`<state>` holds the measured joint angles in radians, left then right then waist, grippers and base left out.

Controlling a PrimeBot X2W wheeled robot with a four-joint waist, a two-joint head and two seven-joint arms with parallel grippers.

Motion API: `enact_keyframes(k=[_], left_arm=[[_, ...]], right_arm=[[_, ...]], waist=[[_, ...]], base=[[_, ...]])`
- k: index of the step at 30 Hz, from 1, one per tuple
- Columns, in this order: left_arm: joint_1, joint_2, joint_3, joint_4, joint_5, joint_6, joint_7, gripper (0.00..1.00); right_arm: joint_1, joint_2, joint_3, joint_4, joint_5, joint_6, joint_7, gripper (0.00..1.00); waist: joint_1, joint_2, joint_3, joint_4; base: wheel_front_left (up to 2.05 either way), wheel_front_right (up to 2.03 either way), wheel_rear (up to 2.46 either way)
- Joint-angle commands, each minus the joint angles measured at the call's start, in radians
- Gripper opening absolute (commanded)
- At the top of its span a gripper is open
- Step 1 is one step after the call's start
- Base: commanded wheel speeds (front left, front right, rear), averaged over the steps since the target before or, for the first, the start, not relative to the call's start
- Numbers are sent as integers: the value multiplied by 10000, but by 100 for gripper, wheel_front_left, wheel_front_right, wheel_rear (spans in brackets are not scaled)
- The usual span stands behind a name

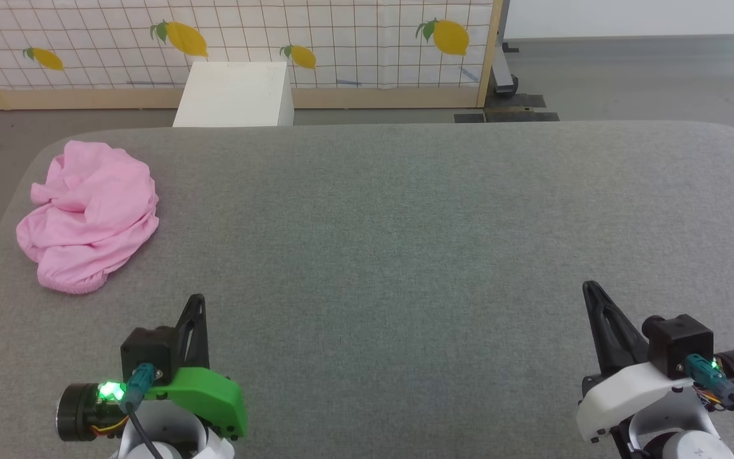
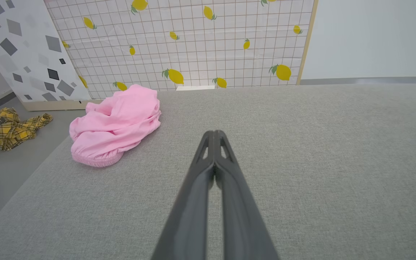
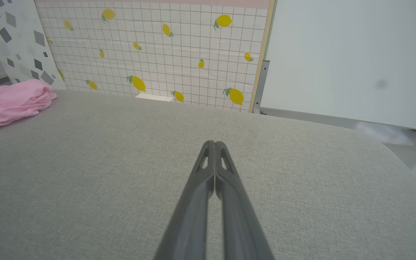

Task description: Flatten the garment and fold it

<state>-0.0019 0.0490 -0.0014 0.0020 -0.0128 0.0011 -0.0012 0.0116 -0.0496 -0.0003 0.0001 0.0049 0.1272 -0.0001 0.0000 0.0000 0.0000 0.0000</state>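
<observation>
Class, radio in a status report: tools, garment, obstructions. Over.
Left tool shut, empty. Right tool shut, empty. Garment crumpled, untouched, far left on grey surface. Nothing in the way.

A broad grey fabric surface (image 1: 405, 255) with rounded corners spreads across the foreground. Beyond its far edge stands a white screen (image 1: 341, 38) printed with a thin grid and yellow lemons, set in a pale wooden frame (image 1: 74, 99). A plain white box (image 1: 236, 95) sits on the floor between the screen and the surface. The floor (image 1: 628, 76) is smooth and grey, with dark strips (image 1: 507, 116) near the frame's corner post, beside a metal leg (image 1: 504, 70). A panel (image 2: 16, 47) flecked with grey shapes leans to the left of the screen, and a yellow plaid cloth (image 2: 5, 130) lies crumpled on the floor near it. To the right is a white wall (image 3: 345, 57). The light is even and soft.
</observation>
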Motion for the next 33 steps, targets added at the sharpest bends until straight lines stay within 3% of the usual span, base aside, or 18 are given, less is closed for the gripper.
enact_keyframes(k=[1, 33], left_arm=[[19, 12, 14, -20, 128, -11, 12, 0], [19, 12, 14, -20, 128, -11, 12, 0]], right_arm=[[-116, -6, 3, -1, -49, 35, 1, 0], [-116, -6, 3, -1, -49, 35, 1, 0]], waist=[[0, 0, 0, 0], [0, 0, 0, 0]], base=[[0, 0, 0], [0, 0, 0]])
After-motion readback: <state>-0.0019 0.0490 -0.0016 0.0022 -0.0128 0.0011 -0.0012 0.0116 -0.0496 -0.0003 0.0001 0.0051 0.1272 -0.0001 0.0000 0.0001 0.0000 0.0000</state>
